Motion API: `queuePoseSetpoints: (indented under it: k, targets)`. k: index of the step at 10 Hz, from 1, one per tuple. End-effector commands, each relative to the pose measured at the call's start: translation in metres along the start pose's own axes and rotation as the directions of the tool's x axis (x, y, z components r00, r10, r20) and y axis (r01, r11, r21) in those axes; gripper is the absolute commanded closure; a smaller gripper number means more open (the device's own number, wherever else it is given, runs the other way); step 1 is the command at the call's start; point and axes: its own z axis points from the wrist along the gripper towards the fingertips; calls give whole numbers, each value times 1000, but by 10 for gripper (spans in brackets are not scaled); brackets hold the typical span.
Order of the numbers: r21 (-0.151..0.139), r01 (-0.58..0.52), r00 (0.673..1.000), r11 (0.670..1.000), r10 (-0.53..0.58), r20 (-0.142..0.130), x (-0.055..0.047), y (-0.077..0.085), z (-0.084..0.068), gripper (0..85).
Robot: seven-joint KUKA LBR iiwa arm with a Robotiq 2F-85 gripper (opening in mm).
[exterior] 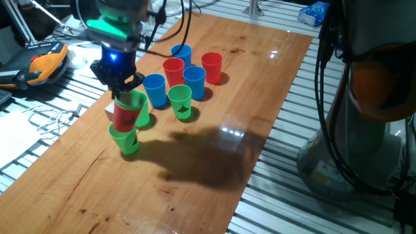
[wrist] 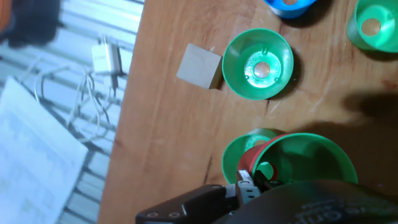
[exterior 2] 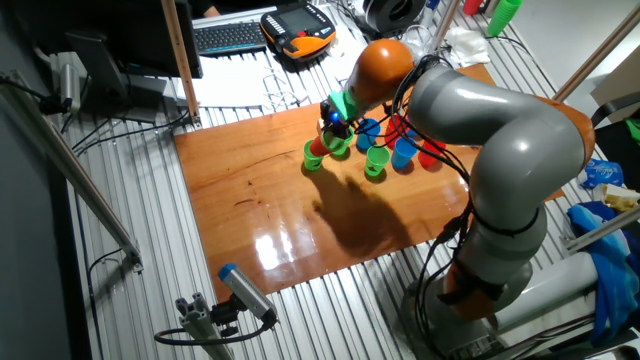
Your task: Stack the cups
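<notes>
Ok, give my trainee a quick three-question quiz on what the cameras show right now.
1. True or false: the gripper is holding a blue cup.
2. Which item sits beside the lone green cup in the hand view: A) wooden cube, B) glass, C) spoon?
3. Fill in: the red cup in the gripper hangs over a ____ cup on the table.

Key: 1 false, it holds a green cup nested in a red one; 2 A; 3 green.
</notes>
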Motion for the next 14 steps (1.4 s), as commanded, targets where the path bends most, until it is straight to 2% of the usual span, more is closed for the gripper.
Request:
queuePoseSetpoints:
  k: [1, 2, 3, 4, 5, 7, 8, 11, 13, 14]
  targets:
    - [-12, -43, 999, 999, 43, 21, 1, -1, 2, 850]
    - [-6, -27, 999, 1000, 27, 38, 2, -2, 5, 850]
    - [9, 7, 996, 1000, -8, 84, 5, -4, 12, 850]
    - [34, 56, 988, 998, -60, 143, 8, -8, 24, 850]
    - [56, 88, 982, 995, -96, 163, 10, -11, 31, 850]
    - [118, 149, 974, 982, -167, 156, 12, -13, 34, 850]
    - [131, 160, 970, 978, -180, 164, 13, -14, 35, 850]
    - [108, 152, 969, 982, -170, 182, 15, -18, 48, 850]
    - [99, 144, 973, 985, -159, 165, 16, -20, 49, 850]
    - [98, 138, 974, 986, -153, 166, 17, -20, 49, 850]
